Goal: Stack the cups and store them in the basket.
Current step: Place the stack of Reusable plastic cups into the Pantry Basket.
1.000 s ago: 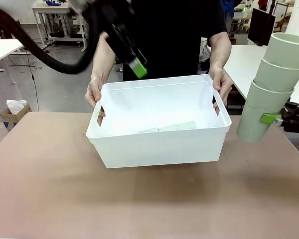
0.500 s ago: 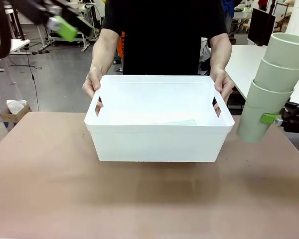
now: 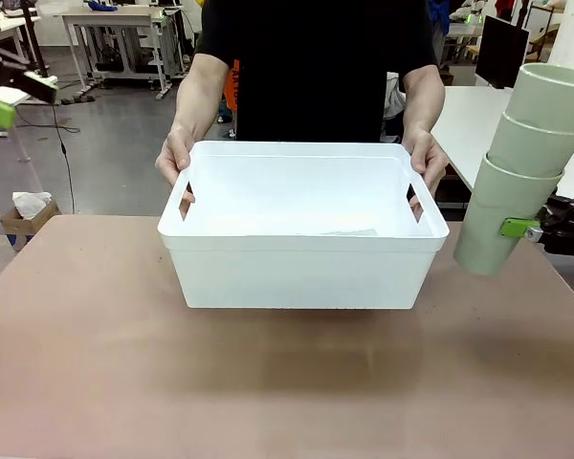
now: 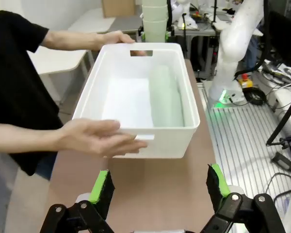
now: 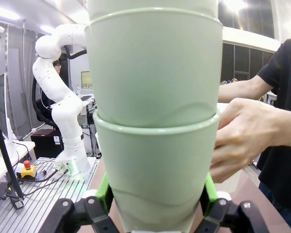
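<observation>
**Q:** Hand on the right side, what was it doing?

**A:** The right hand (image 3: pixel 531 229) was clamped on the lowest cup of a nested stack of cups (image 3: pixel 521 167). Three pale green tumblers showed in that stack, rims up and leaning slightly, held in the air above the right edge of the worktop (image 3: pixel 287 382). In the right wrist view the green pads (image 5: pixel 105 191) pressed on either side of the bottom cup (image 5: pixel 155 170).

**Q:** Why was it held off to the side?

**A:** Probably to wait for the basket (image 3: pixel 301 273). A person at the far side gripped its two short ends, one hand (image 3: pixel 175 158) at each slot handle, holding it up above the middle of the worktop.

**Q:** Was anything in the basket?

**A:** Yes. The left wrist view showed a second stack of cups (image 4: pixel 166 99) lying on its side along the floor of the basket (image 4: pixel 136 141).

**Q:** And the other hand?

**A:** The left hand (image 4: pixel 160 187) was released, its fingers spread wide and gripping nothing. It sat high and well back from the basket, at the far left of the front view (image 3: pixel 0 105), pointing mostly sideways toward the basket.
</observation>
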`<action>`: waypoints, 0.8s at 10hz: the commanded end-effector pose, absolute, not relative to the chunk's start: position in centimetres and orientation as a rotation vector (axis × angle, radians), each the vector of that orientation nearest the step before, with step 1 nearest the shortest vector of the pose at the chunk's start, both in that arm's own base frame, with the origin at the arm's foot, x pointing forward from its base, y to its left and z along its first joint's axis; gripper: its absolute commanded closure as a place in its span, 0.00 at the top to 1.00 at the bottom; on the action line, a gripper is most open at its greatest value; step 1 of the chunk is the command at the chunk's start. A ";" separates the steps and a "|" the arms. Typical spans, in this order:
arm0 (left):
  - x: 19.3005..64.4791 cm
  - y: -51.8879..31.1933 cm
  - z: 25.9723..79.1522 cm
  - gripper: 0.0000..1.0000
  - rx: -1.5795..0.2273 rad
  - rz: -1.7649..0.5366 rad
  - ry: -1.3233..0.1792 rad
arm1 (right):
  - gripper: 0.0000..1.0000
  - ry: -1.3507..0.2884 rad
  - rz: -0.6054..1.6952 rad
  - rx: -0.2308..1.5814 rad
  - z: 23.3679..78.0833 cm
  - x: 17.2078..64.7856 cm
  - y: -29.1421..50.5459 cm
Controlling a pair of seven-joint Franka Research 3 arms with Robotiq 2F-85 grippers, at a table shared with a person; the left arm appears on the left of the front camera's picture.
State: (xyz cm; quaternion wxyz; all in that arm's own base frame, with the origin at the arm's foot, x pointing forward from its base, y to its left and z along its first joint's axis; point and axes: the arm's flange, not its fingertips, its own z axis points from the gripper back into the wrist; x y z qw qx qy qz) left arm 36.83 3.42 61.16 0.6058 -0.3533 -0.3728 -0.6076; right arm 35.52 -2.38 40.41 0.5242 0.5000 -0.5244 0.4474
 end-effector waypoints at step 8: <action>36.8 4.0 60.5 1.00 -0.799 -1.415 -0.883 | 0.86 -1.267 1.078 1.196 40.8 35.5 -2.4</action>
